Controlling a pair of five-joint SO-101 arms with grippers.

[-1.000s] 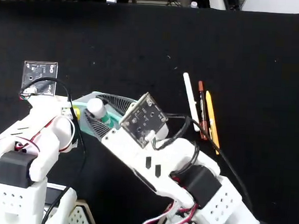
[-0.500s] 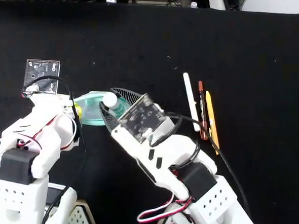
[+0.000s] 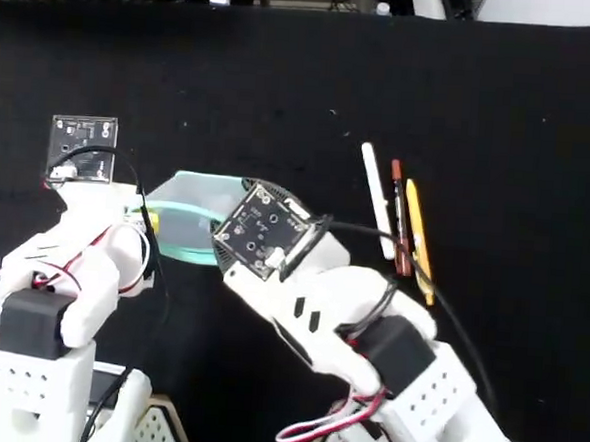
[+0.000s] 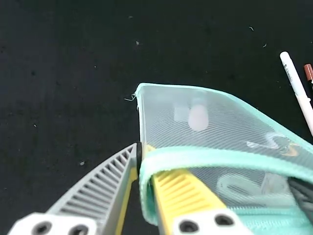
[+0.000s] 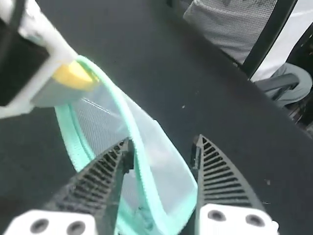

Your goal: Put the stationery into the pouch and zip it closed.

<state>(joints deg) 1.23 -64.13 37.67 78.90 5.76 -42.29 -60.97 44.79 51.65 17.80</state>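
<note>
A teal mesh pouch [image 3: 191, 200] lies left of the table's middle, its mouth held up. My left gripper [image 4: 139, 149] is shut on the pouch's teal rim [image 4: 195, 156], grey finger outside and yellow finger [image 4: 178, 193] inside. Pale items [image 4: 198, 117] show through the mesh. My right gripper [image 5: 164, 142] is open over the pouch [image 5: 146, 147], one black finger [image 5: 100, 178] on each side of the rim. In the high view the right wrist [image 3: 264, 229] covers the pouch's right half. A white pen [image 3: 376, 201], a brown pen [image 3: 400, 217] and a yellow pen [image 3: 417, 234] lie side by side to the right.
The table is covered in black cloth [image 3: 283, 90], bare behind the pouch. Both arm bases [image 3: 26, 365] stand at the front edge. A cable [image 3: 449, 321] from the right arm runs close by the pens. A chair [image 5: 254, 29] stands beyond the table.
The right gripper has turned a little and opened over the pouch. The white-capped green item seen at its fingers earlier is gone from the high view. The left arm has kept still.
</note>
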